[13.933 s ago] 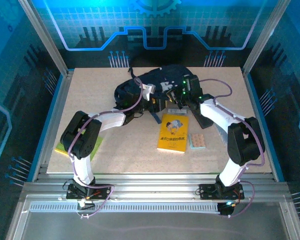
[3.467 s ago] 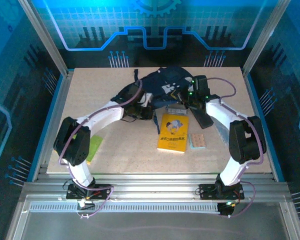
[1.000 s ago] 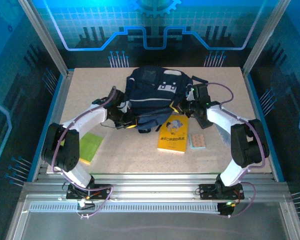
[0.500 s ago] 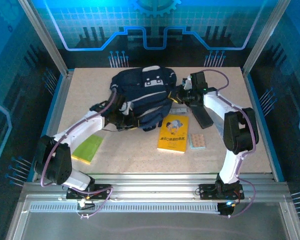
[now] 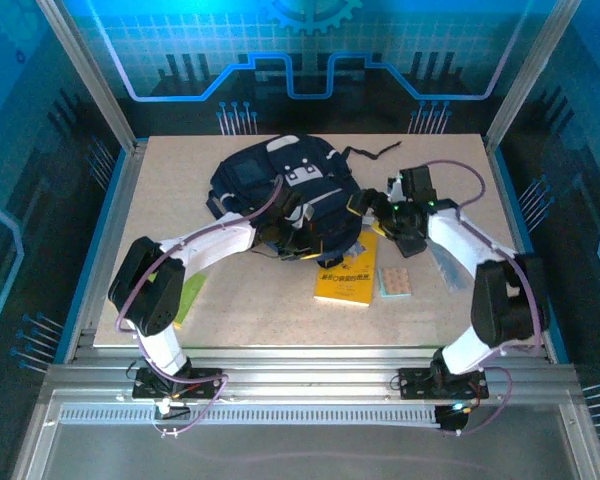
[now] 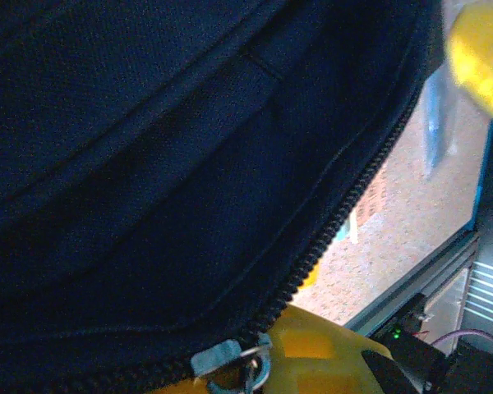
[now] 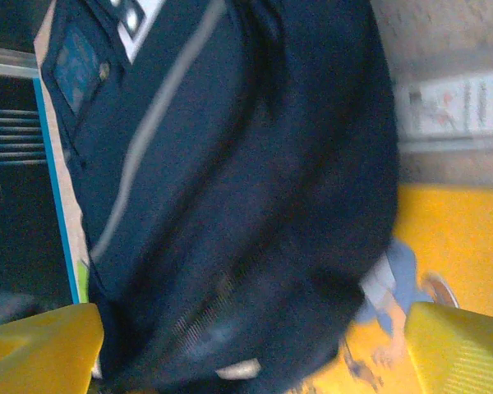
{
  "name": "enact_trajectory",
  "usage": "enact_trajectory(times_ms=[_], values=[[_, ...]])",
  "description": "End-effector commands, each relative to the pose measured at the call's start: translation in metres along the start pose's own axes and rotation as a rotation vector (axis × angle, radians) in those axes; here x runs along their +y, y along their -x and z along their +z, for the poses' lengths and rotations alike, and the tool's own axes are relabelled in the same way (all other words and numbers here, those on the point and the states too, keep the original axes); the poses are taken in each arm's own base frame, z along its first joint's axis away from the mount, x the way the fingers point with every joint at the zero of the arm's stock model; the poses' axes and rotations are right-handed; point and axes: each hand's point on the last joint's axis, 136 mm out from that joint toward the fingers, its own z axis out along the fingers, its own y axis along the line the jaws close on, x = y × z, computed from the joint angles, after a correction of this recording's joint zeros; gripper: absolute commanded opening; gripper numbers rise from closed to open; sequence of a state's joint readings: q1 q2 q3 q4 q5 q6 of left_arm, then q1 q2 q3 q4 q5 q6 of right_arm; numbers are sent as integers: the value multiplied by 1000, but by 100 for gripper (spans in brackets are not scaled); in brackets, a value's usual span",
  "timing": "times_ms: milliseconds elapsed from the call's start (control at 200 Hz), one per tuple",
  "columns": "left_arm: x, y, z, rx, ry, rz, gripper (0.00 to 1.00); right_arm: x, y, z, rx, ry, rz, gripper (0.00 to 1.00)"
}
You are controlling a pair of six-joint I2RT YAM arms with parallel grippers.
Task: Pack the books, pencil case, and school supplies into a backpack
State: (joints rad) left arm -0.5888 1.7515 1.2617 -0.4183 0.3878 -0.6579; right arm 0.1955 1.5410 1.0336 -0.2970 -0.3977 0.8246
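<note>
The green book [image 5: 187, 300] at the near left of the table [image 5: 260, 320] is more covered than half a second ago, because the left arm's elbow has swung in over it. The yellow book [image 5: 342, 275] and the dotted pad [image 5: 395, 281] just right of it lie where they were. The backpack [image 5: 270, 185] has shifted, and its near edge now overlaps the yellow book's far end. The right gripper [image 5: 368, 215] has come nearer, from the backpack's far right side to its near right corner.

Bare table runs along the near edge in front of the books. The far right corner is open too, apart from a loose strap [image 5: 370, 152]. A narrower bare strip lies left of the backpack.

The left gripper [image 5: 300, 238] sits at the backpack's near edge. In the left wrist view one yellow finger [image 6: 320, 357] touches the fabric beside the zipper pull [image 6: 228, 359]; how wide the jaws stand cannot be told. In the right wrist view the yellow fingers [image 7: 41, 345] are spread wide with the backpack's bulk between them, gripping nothing. A white bar [image 7: 452, 105] lies on the table just past the yellow book.
</note>
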Motion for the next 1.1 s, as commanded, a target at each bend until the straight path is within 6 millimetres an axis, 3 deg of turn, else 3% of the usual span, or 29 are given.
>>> enact_trajectory(times_ms=[0,130,300,360,420,445,460,535,630,745,965,1096], values=[[-37,16,-14,-64,-103,52,0,-3,-25,-8,30,20,50,100],[-43,6,-15,-59,-122,56,0,21,-35,8,33,113,89,100],[-42,-3,-17,-66,-137,47,0,43,-36,54,30,161,134,96],[-40,-4,-19,-68,-136,47,0,45,-34,70,31,163,158,89],[-36,-7,-19,-61,-119,51,0,44,-29,80,13,164,176,71],[-34,-8,-19,-57,-111,49,0,40,-27,83,4,147,185,58],[-33,-9,-18,-53,-107,50,0,38,-25,84,-8,138,187,43],[-23,-11,-17,-44,-89,36,0,33,-19,81,-52,108,176,0],[3,-7,-22,-52,-37,0,0,29,-14,69,-99,82,151,0],[58,-3,-35,-71,76,-84,0,27,-12,56,-131,52,124,0],[128,-9,-76,-81,227,-187,0,12,-15,54,-136,-10,108,0],[164,13,-96,-150,290,-236,0,14,-18,56,-119,-3,96,0]])
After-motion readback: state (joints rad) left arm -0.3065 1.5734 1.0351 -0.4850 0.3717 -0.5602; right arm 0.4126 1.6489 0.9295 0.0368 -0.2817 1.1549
